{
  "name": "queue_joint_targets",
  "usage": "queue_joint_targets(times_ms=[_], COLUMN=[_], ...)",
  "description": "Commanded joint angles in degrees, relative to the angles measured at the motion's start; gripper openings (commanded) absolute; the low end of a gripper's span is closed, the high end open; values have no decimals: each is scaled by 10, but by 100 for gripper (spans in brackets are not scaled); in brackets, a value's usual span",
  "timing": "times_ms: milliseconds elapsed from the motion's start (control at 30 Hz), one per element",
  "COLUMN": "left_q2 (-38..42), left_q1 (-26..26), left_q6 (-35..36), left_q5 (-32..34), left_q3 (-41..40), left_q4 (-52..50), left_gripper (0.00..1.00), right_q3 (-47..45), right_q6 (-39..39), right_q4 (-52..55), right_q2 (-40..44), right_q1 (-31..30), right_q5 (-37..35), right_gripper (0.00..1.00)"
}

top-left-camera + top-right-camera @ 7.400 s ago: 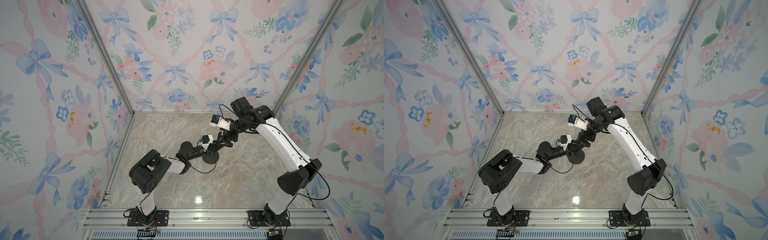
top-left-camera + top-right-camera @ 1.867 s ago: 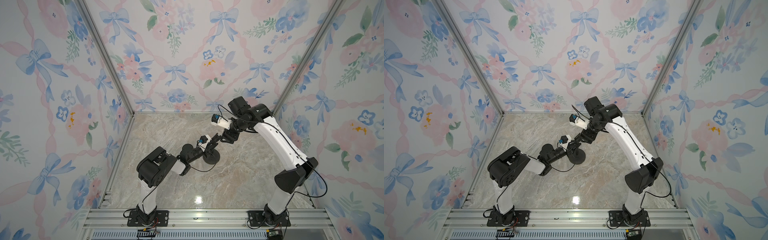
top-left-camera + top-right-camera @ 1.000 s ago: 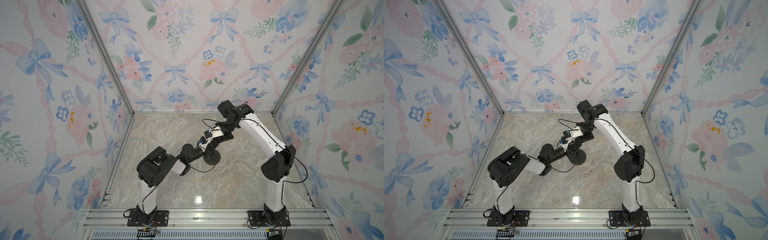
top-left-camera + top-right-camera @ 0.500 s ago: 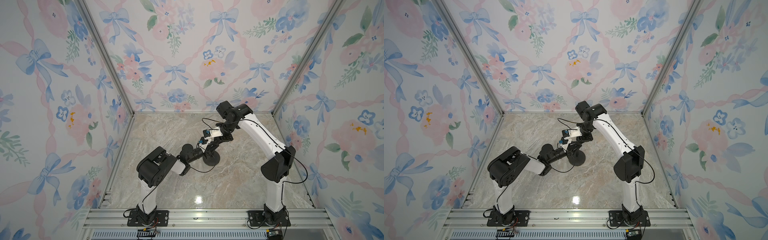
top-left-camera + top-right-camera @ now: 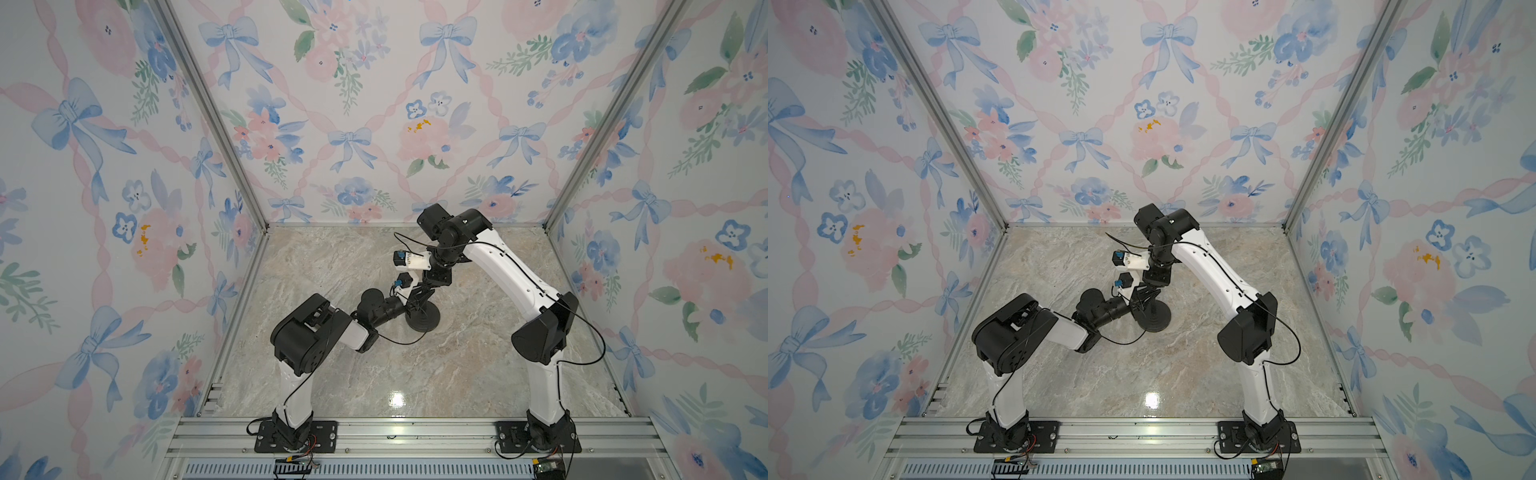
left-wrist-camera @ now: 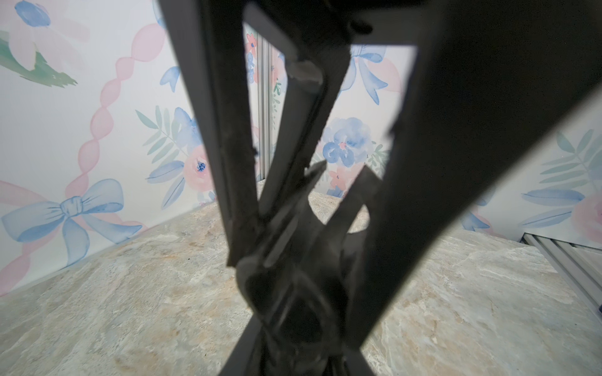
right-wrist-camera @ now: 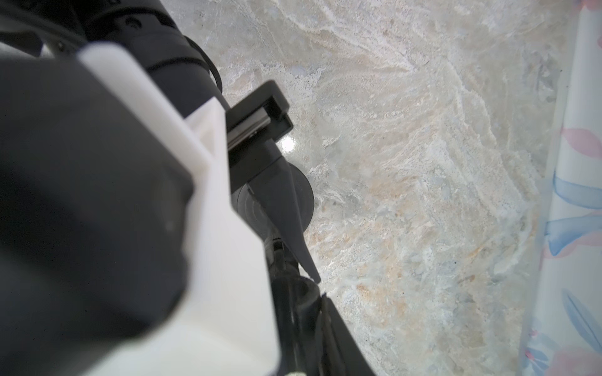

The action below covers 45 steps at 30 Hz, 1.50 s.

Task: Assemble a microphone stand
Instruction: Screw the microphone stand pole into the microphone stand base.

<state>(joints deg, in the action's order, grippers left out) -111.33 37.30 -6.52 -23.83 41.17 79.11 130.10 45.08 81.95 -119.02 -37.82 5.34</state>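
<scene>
1. Floral wallpaper of pink ribbons and blue bows covered the three walls (image 5: pixel 353 104) that closed in the cell.
2. We saw a beige-grey marbled tabletop (image 5: pixel 457 374) between them. A ridged aluminium rail (image 5: pixel 415 430) ran along its near edge and carried both arm bases.
3. The white-and-black right arm (image 5: pixel 507 266) rose from the rail, bent at a black elbow and reached down toward the middle of the table.
4. The white-and-black left arm (image 5: pixel 311 336) sat lower, with its forearm stretched toward the same spot.
5. The small matte-black microphone stand (image 5: pixel 424 321) stood near the middle of the table in both top views. Its round flat disc base (image 5: pixel 1156 319) lay on the marble, and the part above the disc was mostly hidden among the gripper fingers.
6. The left gripper (image 5: pixel 415 296) met the stand from the side, well above the disc. In the left wrist view its two dark fingers (image 6: pixel 228 146) stood apart with wallpaper showing between them. They framed a blurred dark cluster that we could not sort into parts, and we could not tell whether either tip touched the stand.
7. The right gripper (image 5: pixel 427 292) hung over the stand from above, close against the left one. We could not tell whether its jaws were apart or clamped. The right wrist view showed only the disc (image 7: pixel 304 195) beyond a tapered black finger (image 7: pixel 286 211) and blurred black shapes.
</scene>
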Motion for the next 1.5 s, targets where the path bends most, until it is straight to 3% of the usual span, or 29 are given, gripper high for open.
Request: queue_joint_targets(times_ms=[0, 333, 567, 700, 1200, 1367, 1467], left_q2=[13, 22, 23, 22, 27, 30, 33], left_q1=[1, 0, 0, 0, 6, 8, 12], left_q6=[2, 3, 1, 1, 3, 5, 10], left_q5=[11, 20, 20, 22, 48, 61, 68], left_q3=[-8, -13, -10, -8, -9, -8, -8], left_q4=[-19, -18, -18, -19, -17, -18, -18], left_gripper=[39, 48, 48, 48, 48, 47, 42], right_q3=[-21, -154, -198, -228, -332, -362, -368], right_q6=[-131, -281, -418, -457, -732, -793, -805], right_q4=[38, -70, -114, -143, -227, -250, -254], right_q2=[-42, 24, 37, 49, 133, 164, 172], right_q1=[-28, -25, -19, -16, -7, -8, -4], right_q5=[9, -5, -7, -2, -6, -13, -13], right_gripper=[27, 24, 21, 18, 22, 23, 23])
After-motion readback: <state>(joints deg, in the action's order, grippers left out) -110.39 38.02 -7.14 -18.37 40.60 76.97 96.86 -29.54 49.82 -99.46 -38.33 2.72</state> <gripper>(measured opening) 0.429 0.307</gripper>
